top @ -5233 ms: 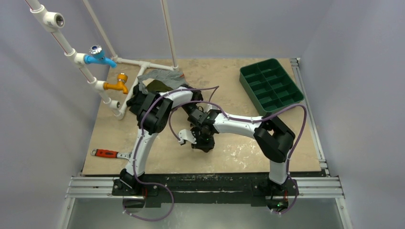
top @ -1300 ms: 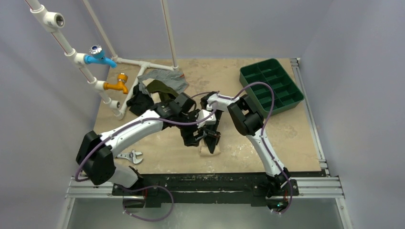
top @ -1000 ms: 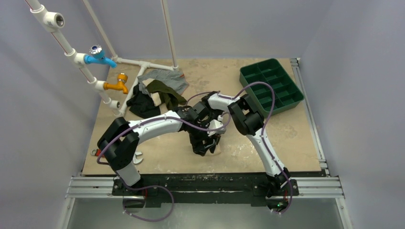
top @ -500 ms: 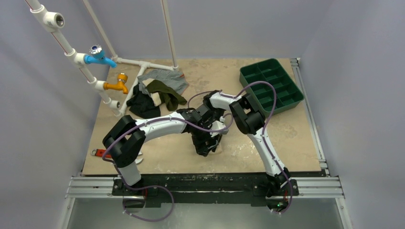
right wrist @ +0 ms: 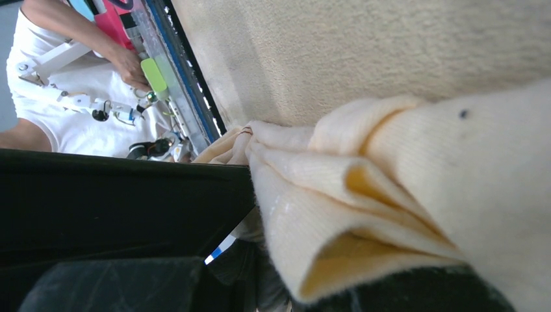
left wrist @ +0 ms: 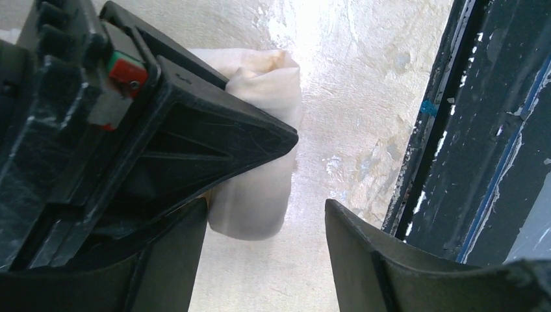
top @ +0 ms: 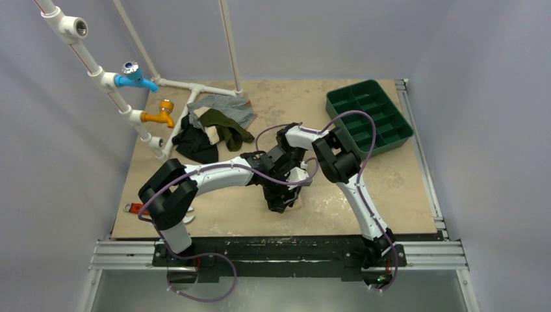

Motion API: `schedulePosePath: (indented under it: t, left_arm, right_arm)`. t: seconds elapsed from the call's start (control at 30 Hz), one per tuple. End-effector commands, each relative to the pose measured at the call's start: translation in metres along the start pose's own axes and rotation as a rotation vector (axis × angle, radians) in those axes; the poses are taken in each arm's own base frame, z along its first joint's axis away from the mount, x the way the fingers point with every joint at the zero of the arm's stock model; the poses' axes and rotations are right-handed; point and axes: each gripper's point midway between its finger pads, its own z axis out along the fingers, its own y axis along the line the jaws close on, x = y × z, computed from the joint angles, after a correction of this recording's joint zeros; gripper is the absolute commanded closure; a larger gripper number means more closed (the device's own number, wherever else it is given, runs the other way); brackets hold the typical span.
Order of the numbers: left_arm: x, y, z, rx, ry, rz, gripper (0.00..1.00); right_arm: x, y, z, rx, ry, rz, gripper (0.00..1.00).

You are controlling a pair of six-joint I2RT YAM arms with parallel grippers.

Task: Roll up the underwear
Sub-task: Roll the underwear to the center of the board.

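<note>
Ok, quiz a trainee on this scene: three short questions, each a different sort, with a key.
1. True or false: the left gripper is open.
2. The underwear lies: A) in the green tray; B) on the table; C) on the clothes pile.
3. Fill in: the higher faucet on the pipe is ____.
Key: 1 true; 2 B; 3 blue.

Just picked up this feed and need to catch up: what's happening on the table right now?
Both arms meet near the table's front edge over the underwear, a folded pale bundle lying flat there. The right gripper appears clamped on it, with cloth bunched between its fingers. The left gripper is open, with the bundle's near end sitting between its fingers, not gripped.
</note>
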Motion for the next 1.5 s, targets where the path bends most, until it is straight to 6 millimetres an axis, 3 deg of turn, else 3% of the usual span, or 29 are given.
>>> schedulePosePath:
  t: [0.0,0.37,0.63,0.8,1.13,1.47]
  left_arm:
    - [-0.021,0.004,0.009,-0.018,-0.084,0.042,0.34]
    - [-0.014,0.010,0.031,-0.083,-0.043,0.022,0.40]
    - [-0.004,0.008,0.043,-0.053,-0.005,0.008,0.69]
    - [0.006,0.004,0.048,-0.014,0.032,0.011,0.99]
    - [0.021,0.004,0.050,0.001,0.090,0.012,1.00]
    - [0.031,0.010,0.054,-0.020,0.143,-0.001,1.00]
  right_arm:
    - [-0.010,-0.117,0.013,0.319,0.054,-0.132,1.00]
    - [-0.012,-0.116,0.011,0.302,0.034,-0.130,1.00]
    - [-0.013,-0.115,0.009,0.303,0.020,-0.131,1.00]
    - [-0.013,-0.115,0.006,0.295,-0.002,-0.131,0.95]
    - [-0.016,-0.100,-0.006,0.240,-0.078,-0.158,0.69]
    - [-0.017,-0.078,-0.035,0.151,-0.199,-0.183,0.62]
